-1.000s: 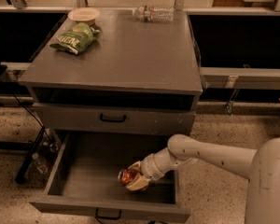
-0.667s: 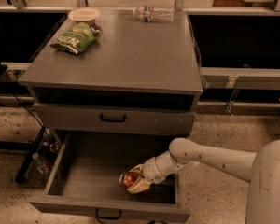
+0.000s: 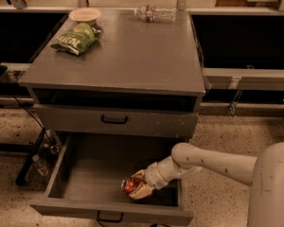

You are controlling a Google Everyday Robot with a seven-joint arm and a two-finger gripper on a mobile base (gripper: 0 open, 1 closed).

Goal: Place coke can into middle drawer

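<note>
Grey cabinet: flat top, closed drawer front with a black handle just under it.

Middle drawer: pulled well out toward the camera, so its flat floor is exposed and can be reached from above. Apart from the can and the gripper, nothing shows on the floor.

Arm: comes in from the right and slopes down over the drawer's right wall, wrist angled down and to the left.

Gripper: low inside the drawer, near the front panel. Its pale fingers are closed around the coke can, with little gap showing. Judged a firm hold kept so the can goes down under control and not in a drop.

Can: inside the drawer, at or just above the floor; contact with the floor cannot be told. It is not upright. The long axis appears tipped well over, running roughly along the line of the wrist, with one end facing left and up toward the camera. Released like this, it would likely settle on its side and might roll.

On the cabinet top, away from the work: green chip bag and a bowl at back left, water bottle lying at the back.
</note>
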